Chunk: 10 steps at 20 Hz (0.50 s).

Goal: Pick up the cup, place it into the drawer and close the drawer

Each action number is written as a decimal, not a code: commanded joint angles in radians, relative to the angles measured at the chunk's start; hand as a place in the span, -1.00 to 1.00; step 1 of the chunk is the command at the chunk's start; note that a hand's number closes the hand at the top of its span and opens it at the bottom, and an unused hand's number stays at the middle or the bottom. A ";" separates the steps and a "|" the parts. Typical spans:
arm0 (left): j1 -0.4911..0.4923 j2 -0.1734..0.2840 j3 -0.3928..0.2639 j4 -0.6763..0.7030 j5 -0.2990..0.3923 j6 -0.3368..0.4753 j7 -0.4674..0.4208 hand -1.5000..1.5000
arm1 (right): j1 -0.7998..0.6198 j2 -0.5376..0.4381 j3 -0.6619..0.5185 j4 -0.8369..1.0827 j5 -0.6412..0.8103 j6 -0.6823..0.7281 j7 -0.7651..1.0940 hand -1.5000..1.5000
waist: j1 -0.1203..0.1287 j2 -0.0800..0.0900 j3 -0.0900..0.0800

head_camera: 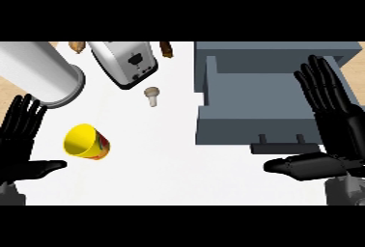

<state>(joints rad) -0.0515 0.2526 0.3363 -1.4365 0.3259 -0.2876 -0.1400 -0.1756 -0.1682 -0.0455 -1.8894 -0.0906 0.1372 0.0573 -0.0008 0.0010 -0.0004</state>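
1. Since the cup (87, 142) stands upright on the counter (171, 159), just right of and above the left hand (21, 144), come from the side & wrap its wall, not the rim
2. Left hand: open, fingers straight, nothing held
3. Right hand (329, 130): open over the drawer (249, 96), pulled out & w/o the cup yet

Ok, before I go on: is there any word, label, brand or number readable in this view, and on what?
None can be read.
Toaster: dark marks on its front, no letters or numbers that can be made out.
Yellow cup: a red and green patch on its side, no text.
Drawer, metal canister: plain.
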 commanded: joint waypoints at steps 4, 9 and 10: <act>-0.030 0.016 0.024 0.319 -0.109 -0.023 -0.220 -1.00 | -0.052 -0.005 -0.011 0.019 0.005 0.005 0.019 -1.00 | -0.002 0.001 -0.001; -0.048 -0.007 -0.008 0.410 -0.158 0.005 -0.291 -1.00 | -0.035 -0.004 -0.026 -0.047 0.003 -0.002 0.070 -1.00 | -0.001 -0.001 0.000; -0.090 0.019 0.006 0.507 -0.158 -0.023 -0.325 -1.00 | -0.097 -0.024 -0.057 0.054 -0.017 0.023 0.028 -1.00 | -0.001 0.001 0.000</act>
<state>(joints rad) -0.1000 0.2650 0.3434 -1.0838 0.2088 -0.3037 -0.3681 -0.2123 -0.1837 -0.0838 -1.9042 -0.1067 0.1520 0.0999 -0.0024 0.0008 -0.0005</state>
